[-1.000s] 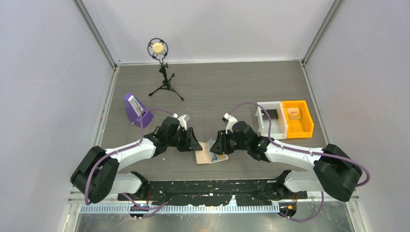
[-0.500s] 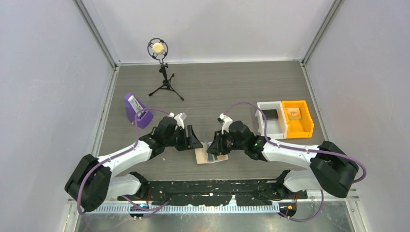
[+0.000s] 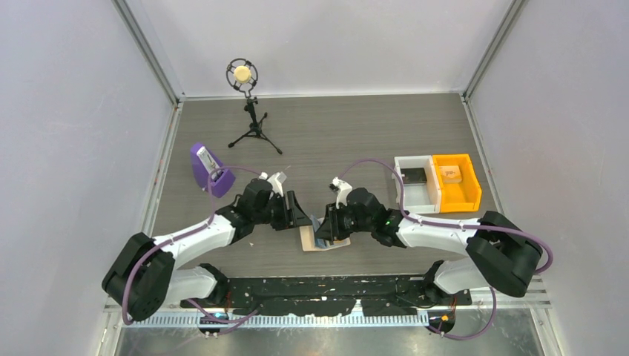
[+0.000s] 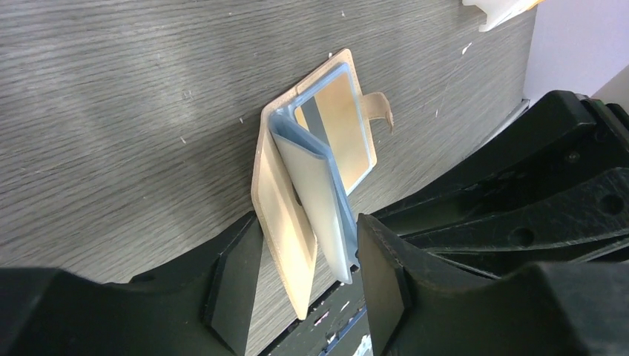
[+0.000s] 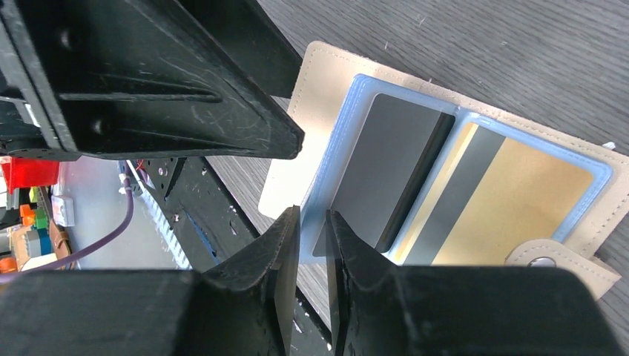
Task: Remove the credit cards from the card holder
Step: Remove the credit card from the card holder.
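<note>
- The right arm has slid leftward since a second ago. Its jaws are still over the open card holder [image 5: 319, 81], just a little further left, while the left arm has barely shifted.
- The card holder lies flat on the counter [image 3: 334, 141], close to the near edge and between the two arms. Both credit cards are still in their blue pockets. The grey card [image 5: 386, 167] sits nearer the right jaws and the gold card [image 5: 530, 200] nearer the snap tab.
- The right jaws are almost together, with the pocket edge and a corner of the grey card in the narrow gap. I cannot tell whether they have actually pinched the card, since the tips hide the contact.
- The left jaws stand apart, straddling the near end of the holder. A raised blue pocket leaf [image 4: 319, 200] and the tan cover lie between them, apparently unclamped.
- As I read it, the pull on the first card is about to begin and no card is out yet.
- Room is tight: the two arm heads nearly meet above the holder, and the black base plate [image 3: 326, 293] lies just in front of it.
- Bare counter lies beyond. The white bin [image 3: 398, 185] and orange bin [image 3: 475, 189] sit well to the right, and the purple stand [image 3: 202, 167] well to the left.
</note>
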You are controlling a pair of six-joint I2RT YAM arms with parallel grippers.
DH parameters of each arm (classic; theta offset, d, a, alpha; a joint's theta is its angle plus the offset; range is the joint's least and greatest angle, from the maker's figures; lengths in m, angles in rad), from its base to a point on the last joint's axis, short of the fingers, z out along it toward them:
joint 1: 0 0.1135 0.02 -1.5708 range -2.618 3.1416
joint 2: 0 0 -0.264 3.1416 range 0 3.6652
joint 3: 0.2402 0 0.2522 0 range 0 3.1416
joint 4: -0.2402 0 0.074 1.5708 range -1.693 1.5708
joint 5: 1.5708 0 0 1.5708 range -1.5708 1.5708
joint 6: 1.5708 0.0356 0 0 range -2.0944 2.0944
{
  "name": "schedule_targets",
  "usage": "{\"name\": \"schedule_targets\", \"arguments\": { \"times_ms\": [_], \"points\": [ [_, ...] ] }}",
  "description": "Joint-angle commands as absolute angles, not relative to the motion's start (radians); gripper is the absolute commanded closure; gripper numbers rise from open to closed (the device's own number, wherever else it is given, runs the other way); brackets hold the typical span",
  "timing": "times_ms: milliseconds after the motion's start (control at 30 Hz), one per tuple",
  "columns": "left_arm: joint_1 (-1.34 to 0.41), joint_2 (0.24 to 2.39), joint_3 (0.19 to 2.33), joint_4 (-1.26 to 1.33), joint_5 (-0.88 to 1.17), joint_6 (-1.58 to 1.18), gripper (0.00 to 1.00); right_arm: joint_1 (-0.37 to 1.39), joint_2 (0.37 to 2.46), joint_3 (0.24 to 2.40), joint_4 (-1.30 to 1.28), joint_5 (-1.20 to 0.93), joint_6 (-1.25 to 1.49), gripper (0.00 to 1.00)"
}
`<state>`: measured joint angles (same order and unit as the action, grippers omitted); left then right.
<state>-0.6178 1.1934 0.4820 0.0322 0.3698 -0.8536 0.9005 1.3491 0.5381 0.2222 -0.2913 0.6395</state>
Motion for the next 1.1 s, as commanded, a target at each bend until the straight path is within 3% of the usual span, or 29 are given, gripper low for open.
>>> {"name": "schedule_targets", "arguments": {
  "times_ms": [0,233,400,800,1067],
  "points": [
    [-0.618,1.224,0.477,0.124,0.413,-0.856,0.49,0.905,1.359,0.559,0.259,-0.285,0.644,0.73],
    [-0.618,1.222,0.468,0.146,0.422,-0.859,0.49,0.907,1.377,0.557,0.255,-0.283,0.646,0.59],
    [-0.617,1.220,0.466,0.143,0.420,-0.856,0.49,0.907,1.383,0.557,0.262,-0.287,0.647,0.58],
    [-0.617,1.232,0.469,0.130,0.413,-0.841,0.70,0.907,1.323,0.543,0.238,-0.265,0.659,0.48],
    [-0.618,1.239,0.468,0.133,0.413,-0.838,0.79,0.907,1.294,0.536,0.218,-0.239,0.659,0.51]
  ]
}}
